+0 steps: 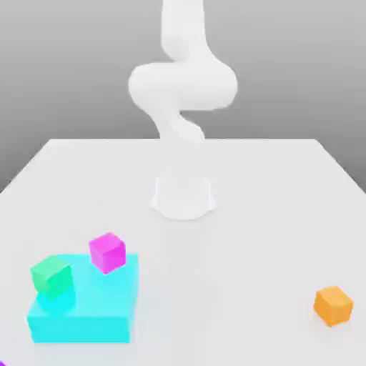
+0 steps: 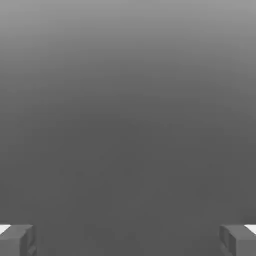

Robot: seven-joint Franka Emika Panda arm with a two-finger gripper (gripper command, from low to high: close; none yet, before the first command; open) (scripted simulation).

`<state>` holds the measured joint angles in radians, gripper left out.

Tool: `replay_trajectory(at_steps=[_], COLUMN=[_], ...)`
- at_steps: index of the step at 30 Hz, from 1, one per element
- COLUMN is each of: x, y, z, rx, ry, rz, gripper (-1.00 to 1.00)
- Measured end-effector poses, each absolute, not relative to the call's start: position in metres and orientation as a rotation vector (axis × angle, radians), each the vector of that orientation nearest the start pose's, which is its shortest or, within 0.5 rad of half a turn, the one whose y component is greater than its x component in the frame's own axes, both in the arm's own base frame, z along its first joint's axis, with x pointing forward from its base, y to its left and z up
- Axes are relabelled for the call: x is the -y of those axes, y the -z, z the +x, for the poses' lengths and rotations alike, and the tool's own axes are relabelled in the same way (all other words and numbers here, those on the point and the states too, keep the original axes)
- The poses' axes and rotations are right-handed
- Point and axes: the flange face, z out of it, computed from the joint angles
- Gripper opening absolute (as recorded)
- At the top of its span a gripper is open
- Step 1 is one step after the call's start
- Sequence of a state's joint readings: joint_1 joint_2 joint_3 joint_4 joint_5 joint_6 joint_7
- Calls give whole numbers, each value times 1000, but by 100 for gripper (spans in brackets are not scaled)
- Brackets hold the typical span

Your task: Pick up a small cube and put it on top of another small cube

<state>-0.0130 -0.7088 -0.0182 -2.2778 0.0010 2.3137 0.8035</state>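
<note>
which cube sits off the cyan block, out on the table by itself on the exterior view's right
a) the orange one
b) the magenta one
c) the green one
a: the orange cube rests on the bare tabletop well away from the cyan block, while the green cube and magenta cube are over at the block.

I see small solid cubes, askew — green (image 1: 51,277) and magenta (image 1: 108,253) atop the cyan block (image 1: 82,329), orange (image 1: 333,306) on the pale tabletop (image 1: 229,286).

bright exterior view, washed-out white arm (image 1: 183,86), dim grey hand view
</note>
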Motion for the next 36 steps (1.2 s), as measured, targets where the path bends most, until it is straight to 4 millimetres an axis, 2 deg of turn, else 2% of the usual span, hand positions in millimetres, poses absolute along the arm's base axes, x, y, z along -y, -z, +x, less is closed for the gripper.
replay_trajectory(at_steps=[4,9,14,18,26,33,36], x=[41,79,120,159,226,283,291], y=[-652,-596,-530,-471,-341,-218,-167], z=[427,477,518,540,560,545,542], rx=[-1192,-1320,-1449,-1562,-1762,-1934,-1956], ry=[855,721,585,474,244,35,5], rz=[-2482,-2504,-2514,-2510,-2496,-2462,-2457], gripper=[0,0,0,0,0,0,0])
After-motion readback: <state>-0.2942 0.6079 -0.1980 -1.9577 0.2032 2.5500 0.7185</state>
